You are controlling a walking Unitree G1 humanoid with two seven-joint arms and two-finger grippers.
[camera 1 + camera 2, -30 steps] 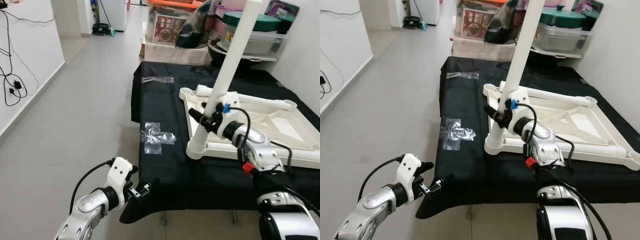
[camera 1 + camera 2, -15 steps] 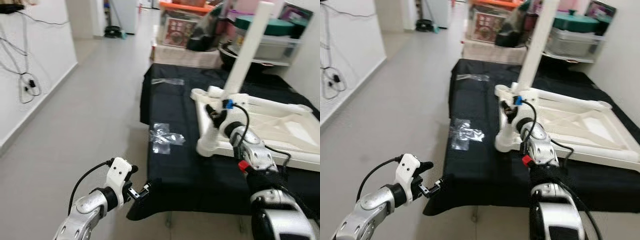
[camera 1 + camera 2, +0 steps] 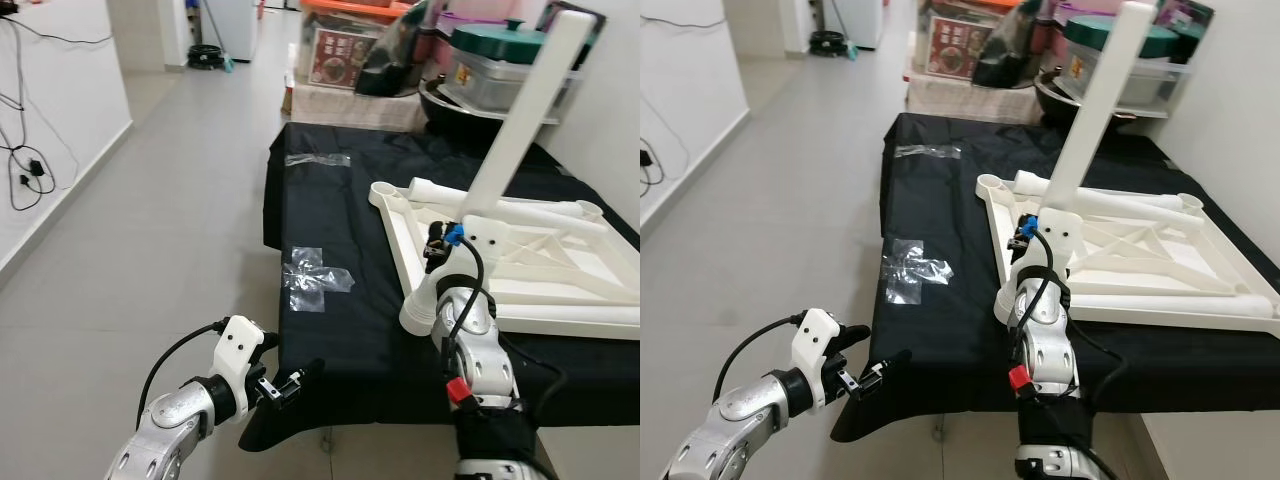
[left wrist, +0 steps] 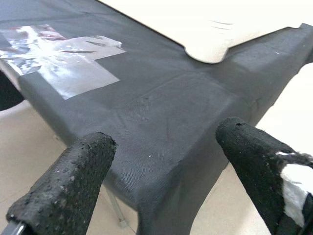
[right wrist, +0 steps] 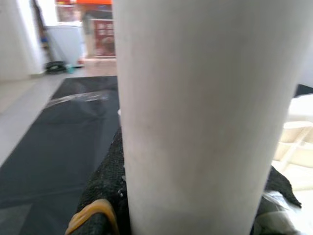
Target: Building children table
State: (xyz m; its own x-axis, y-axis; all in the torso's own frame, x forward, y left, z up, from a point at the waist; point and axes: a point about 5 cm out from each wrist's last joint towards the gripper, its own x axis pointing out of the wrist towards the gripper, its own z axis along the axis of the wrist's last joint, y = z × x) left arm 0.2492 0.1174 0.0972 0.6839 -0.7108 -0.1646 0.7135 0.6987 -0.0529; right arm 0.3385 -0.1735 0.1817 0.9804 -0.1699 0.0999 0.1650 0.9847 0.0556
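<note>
An upturned white children's table top (image 3: 560, 322) lies on a surface covered with black cloth (image 3: 340, 210). A long white table leg (image 3: 520, 120) stands at its near left corner, leaning to the right. My right gripper (image 3: 438, 243) is shut on the leg low down. In the right wrist view the leg (image 5: 195, 98) runs between the black fingers (image 5: 105, 181). My left gripper (image 3: 290, 382) hangs open, low beside the cloth's front left corner. In the left wrist view its fingers (image 4: 68, 186) stand apart, with nothing between them, over the cloth's edge.
Two patches of clear tape (image 3: 315, 275) are stuck on the cloth left of the table top. Storage boxes and a lidded pot (image 3: 500, 60) crowd the far end. Grey floor (image 3: 150, 200) stretches to the left, with cables (image 3: 25, 160) on the white wall.
The camera has swayed. The leg leans further right, and my right forearm has swung in from the right side so that it comes up from below. The left gripper stays low and open.
</note>
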